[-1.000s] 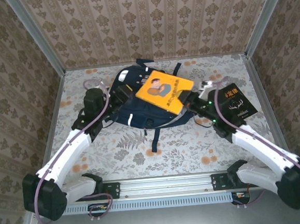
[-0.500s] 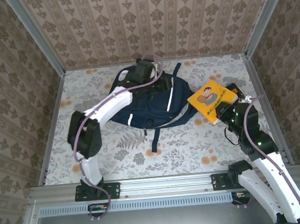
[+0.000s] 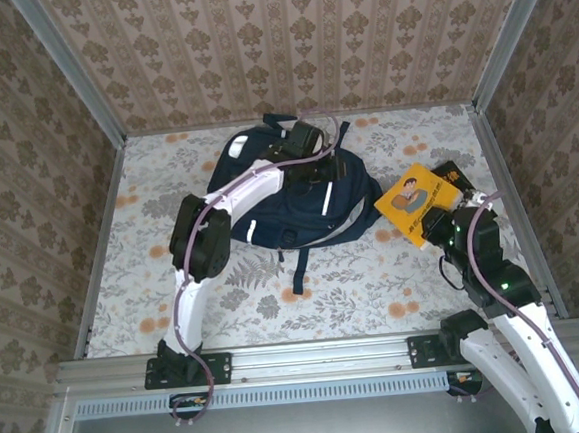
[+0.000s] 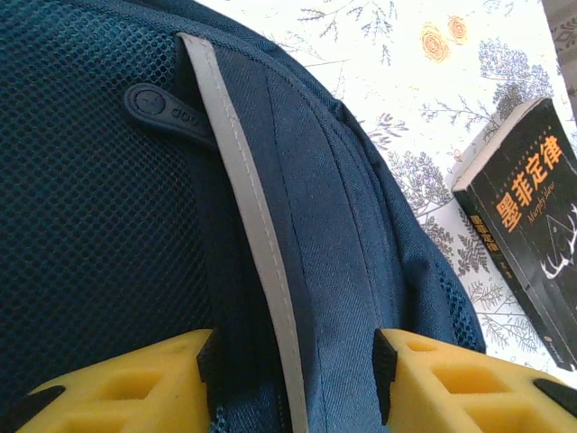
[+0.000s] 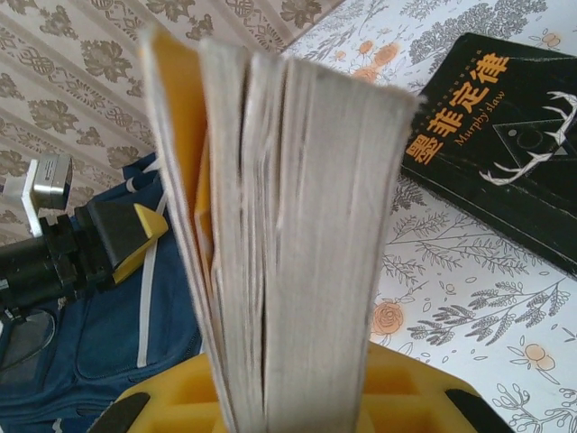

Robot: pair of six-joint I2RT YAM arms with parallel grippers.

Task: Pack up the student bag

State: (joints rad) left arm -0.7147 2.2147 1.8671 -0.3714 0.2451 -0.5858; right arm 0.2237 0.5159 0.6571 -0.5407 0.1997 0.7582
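Note:
The student bag [image 3: 268, 193], navy with pale stripes, lies in the middle of the table. My left gripper [image 3: 323, 169] reaches over its right half. In the left wrist view its yellow fingers [image 4: 135, 388] stand apart on either side of a ridge of bag fabric [image 4: 90, 225] with a grey stripe [image 4: 239, 198]. My left gripper [image 4: 293, 370] is open around that ridge. My right gripper [image 3: 432, 220] is shut on a yellow book [image 3: 416, 196], held to the right of the bag. The book's page edge [image 5: 288, 225] faces the right wrist camera, upright in the right gripper [image 5: 288, 392].
A black book [image 5: 496, 144] with orange lettering lies flat on the table right of the bag, partly under the yellow book [image 3: 455, 175]. It also shows in the left wrist view [image 4: 532, 225]. A dark strap [image 3: 298, 266] trails toward the front. Metal posts and patterned walls enclose the table.
My left arm has swung over the bag to its right half, and its jaws have narrowed. My right gripper has drawn the yellow book from above the bag to the right, over the black book.

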